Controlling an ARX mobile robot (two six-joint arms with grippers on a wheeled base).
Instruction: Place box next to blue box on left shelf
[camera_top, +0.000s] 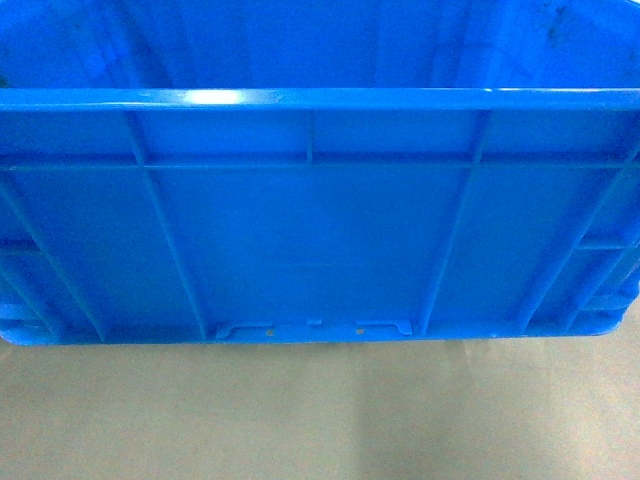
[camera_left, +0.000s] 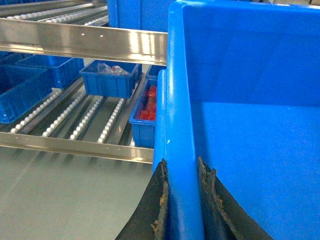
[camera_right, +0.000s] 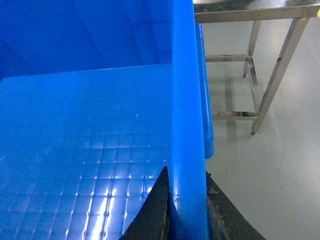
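So I have the box (camera_top: 320, 230) up off the floor (camera_top: 320, 420), carried between both arms and filling nearly the whole head view, its ribbed long side facing me. My left gripper (camera_left: 182, 200) is clamped over the box's left rim, one pad outside the wall and one inside, closed tight on the plastic. My right gripper (camera_right: 187, 205) does the same on the right rim, jaws pinched onto the wall with the grid-patterned bottom of the box showing beside it.

Pickup looks done, judging by how the box hangs clear of the grey floor. What is left is the carry and the set-down. From the left wrist camera I see the shelf (camera_left: 80, 40) with its steel rails and roller tracks off to my left, holding several blue bins, one with red parts (camera_left: 147, 105) just beyond the box's corner. I cannot yet tell which of them is the blue box I should land beside. A steel table frame (camera_right: 265, 75) stands to my right. The box is not on the shelf yet.
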